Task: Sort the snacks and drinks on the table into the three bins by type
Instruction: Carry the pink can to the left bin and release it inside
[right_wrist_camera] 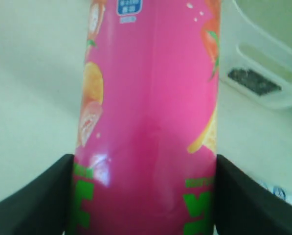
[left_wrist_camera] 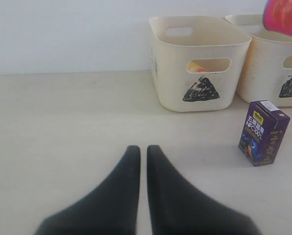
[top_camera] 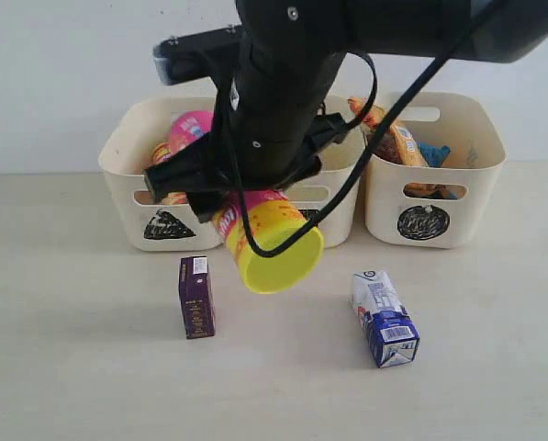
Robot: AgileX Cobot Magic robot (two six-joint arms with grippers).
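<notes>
leaving the dark purple carton [top_camera: 196,296] and the white and blue carton [top_camera: 385,318] sitting on the near table [top_camera: 72,386], with the left gripper [left_wrist_camera: 142,152] pinched together and empty. holding the pink chip tube [top_camera: 269,243] aloft just behind them, tilted lid-forward, right gripper [right_wrist_camera: 143,196] clamped across its body; probably handling as light, stiff, slick cardboard, so squeezing mid-body and gently. likely aiming for the triangle bin [top_camera: 119,188] beyond.

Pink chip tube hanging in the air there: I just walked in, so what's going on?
The right gripper holds the pink chip tube in the air in front of the bins. The left gripper is shut and empty, high over the table. The purple carton and the white and blue carton sit on the table, not yet sorted.
</notes>
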